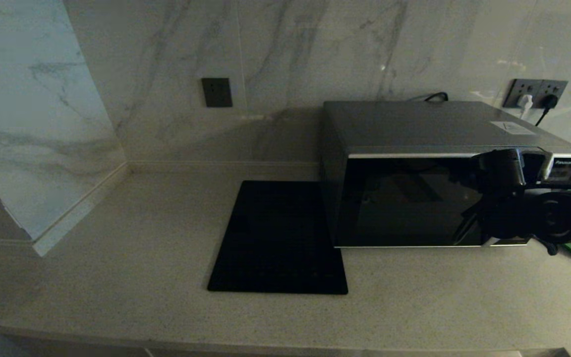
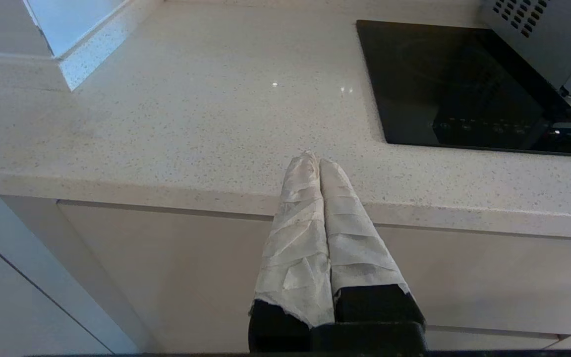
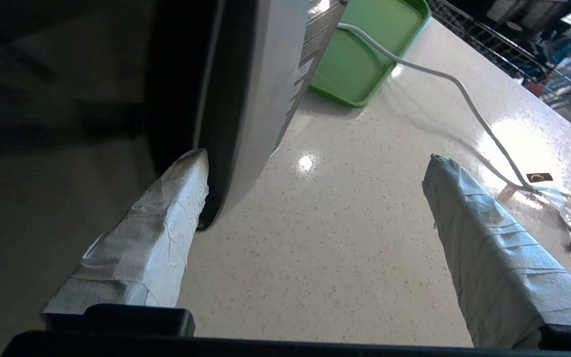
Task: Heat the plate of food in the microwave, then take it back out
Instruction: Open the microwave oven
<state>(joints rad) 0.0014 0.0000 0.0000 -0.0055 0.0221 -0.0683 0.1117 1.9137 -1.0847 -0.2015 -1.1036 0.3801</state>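
Observation:
The microwave (image 1: pixel 444 173) stands at the right of the counter, its dark glass door flat against the front. The plate of food is out of view. My right arm (image 1: pixel 518 208) hangs in front of the door's right side, by the button panel. In the right wrist view my right gripper (image 3: pixel 315 158) is open and holds nothing. One taped finger (image 3: pixel 166 223) lies by the lower edge of the microwave's (image 3: pixel 246 74) dark door; the other finger is over bare counter. My left gripper (image 2: pixel 314 159) is shut and empty, parked low at the counter's front edge.
A flat black square slab (image 1: pixel 278 238) lies on the counter left of the microwave. A green tray (image 3: pixel 365 59) sits to the microwave's right, and a white cable (image 3: pixel 464 94) runs across the counter there. Wall sockets (image 1: pixel 536 94) are behind.

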